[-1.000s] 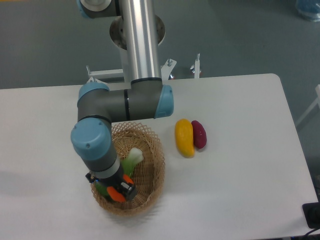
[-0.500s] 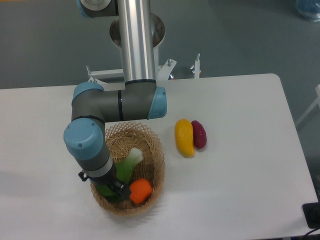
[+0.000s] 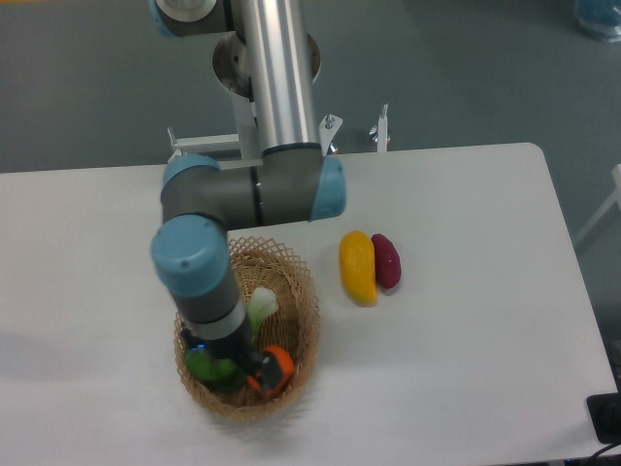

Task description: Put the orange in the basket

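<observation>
The orange (image 3: 278, 368) lies inside the wicker basket (image 3: 305, 309), at its front right, next to a green and white vegetable (image 3: 260, 306). My gripper (image 3: 245, 367) hangs over the basket's front part, just left of the orange and largely hidden under the grey wrist. One dark finger (image 3: 260, 365) shows at the orange's left edge and covers part of it. The orange rests on the basket floor, beside the fingers rather than between them, and the gripper is open.
A yellow elongated fruit (image 3: 357, 267) and a dark magenta fruit (image 3: 386, 260) lie side by side on the white table (image 3: 466, 320), right of the basket. The arm's elbow (image 3: 252, 191) spans above the basket's back rim.
One second ago the gripper held the orange low in the basket. It then let go, and the orange stayed at the basket's front right. Since then the wrist has shifted right over it.
</observation>
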